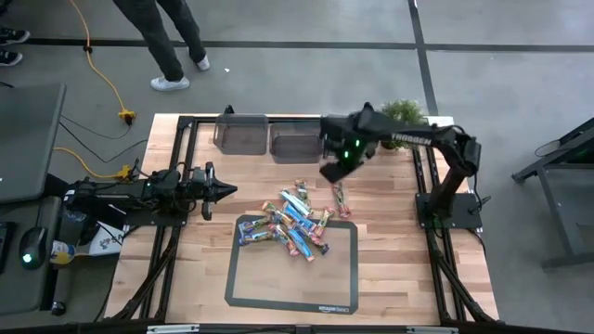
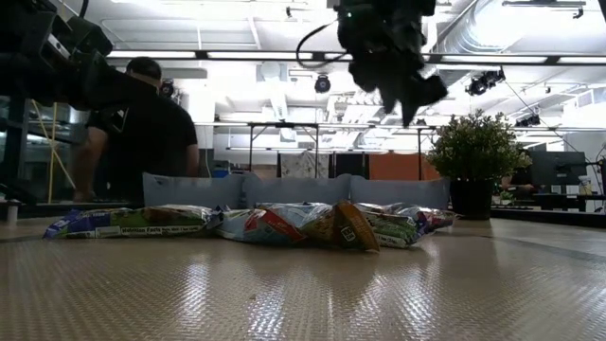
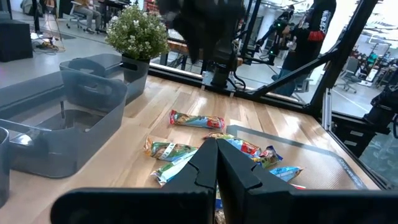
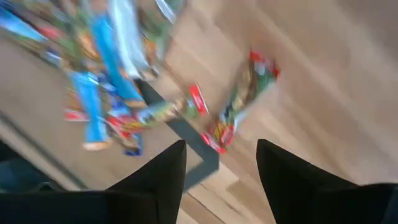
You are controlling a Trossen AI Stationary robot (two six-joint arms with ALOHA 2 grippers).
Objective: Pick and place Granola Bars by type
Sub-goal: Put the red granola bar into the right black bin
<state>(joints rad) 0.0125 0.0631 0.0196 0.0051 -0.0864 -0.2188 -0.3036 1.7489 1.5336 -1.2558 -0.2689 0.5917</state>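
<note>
While the butcher-block table spreads pale and planked under both arms, its middle carries a thin dark-bordered mat, and three clear grey plastic bins sit side by side at the far edge, smooth-walled and rounded at the corners. A small potted plant stands at the far right corner, and a person in dark clothes is beyond the far side.

Nothing is sorted yet: the Granola Bars lie in a loose heap across the mat's far edge, flat, narrow, crimped at the ends, their foil wrappers shiny in bright blue, darker blue and mixed colours. One multicoloured bar lies alone on bare wood just right of the heap.

The right gripper hangs above the table, between the bins and the heap, jaws part open and empty, with that lone bar below it. The left gripper waits low at the left of the heap, its fingers pressed together on nothing.

The main risk I see is the overlap: bars lie across one another, so a descent into the heap could pinch two kinds at once or drag a neighbour off the mat. Slick foil may also slip from the fingers on the way to a bin. The lone bar looks the safer pick, though it lies flat and offers little edge.
</note>
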